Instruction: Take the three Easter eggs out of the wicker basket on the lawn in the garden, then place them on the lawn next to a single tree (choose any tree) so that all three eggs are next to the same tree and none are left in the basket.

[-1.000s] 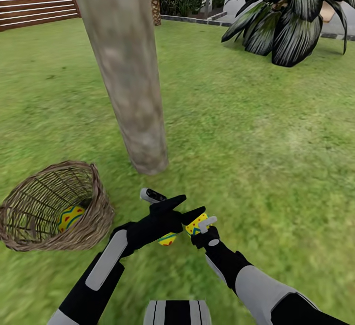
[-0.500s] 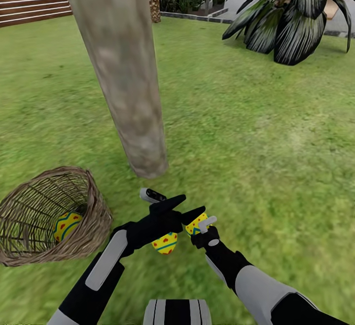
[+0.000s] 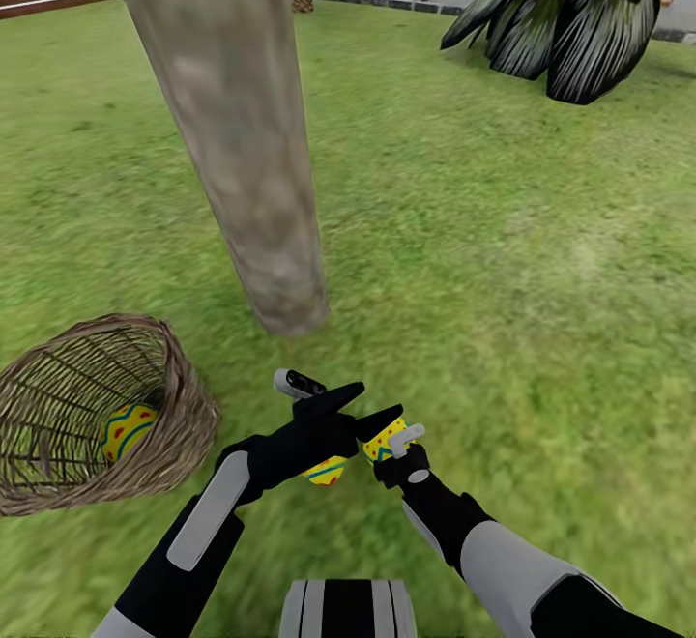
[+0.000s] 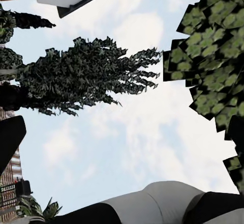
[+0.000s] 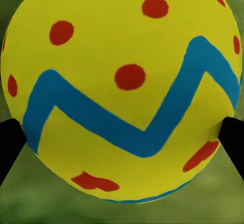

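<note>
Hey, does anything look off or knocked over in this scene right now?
No. The basket stands upright on the lawn near the tree, its mouth up, with one egg still inside. Nothing looks damaged.

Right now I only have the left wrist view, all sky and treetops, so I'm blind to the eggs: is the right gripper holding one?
Observer: Yes. The right gripper is shut on a yellow egg with a blue zigzag and red dots.
Operator: And the round brown wicker basket?
Observer: The basket stands upright on the green lawn, with a second egg inside it.
Operator: The last one?
Observer: The third egg shows just under the left arm. It rests on the grass.
</note>
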